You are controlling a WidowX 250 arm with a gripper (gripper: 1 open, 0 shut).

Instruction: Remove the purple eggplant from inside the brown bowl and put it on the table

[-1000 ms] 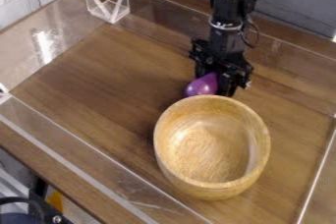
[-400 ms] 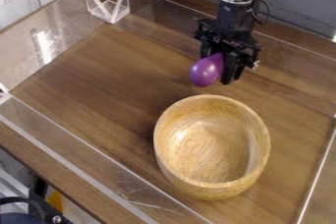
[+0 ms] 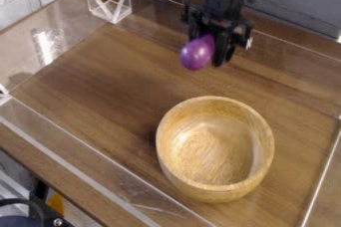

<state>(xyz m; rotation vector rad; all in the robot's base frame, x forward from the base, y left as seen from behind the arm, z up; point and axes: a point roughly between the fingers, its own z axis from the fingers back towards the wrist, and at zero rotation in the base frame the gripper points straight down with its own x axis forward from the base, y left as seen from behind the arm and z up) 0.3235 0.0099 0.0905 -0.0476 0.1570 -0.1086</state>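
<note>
The purple eggplant (image 3: 197, 54) hangs in the air above the table (image 3: 107, 82), behind and to the left of the brown bowl (image 3: 214, 146). My gripper (image 3: 208, 50) points straight down and is shut on the eggplant, which sticks out to the left of the black fingers. The bowl sits empty on the table at the front right, its pale wooden inside fully visible. The eggplant's green stem cap is hidden.
Low clear acrylic walls (image 3: 80, 161) edge the tabletop on the front and left sides. A small clear acrylic stand (image 3: 108, 2) sits at the back left corner. Bare wood lies left of the bowl.
The gripper has risen with the eggplant and shifted left, from just behind the bowl's rim to well above the table.
</note>
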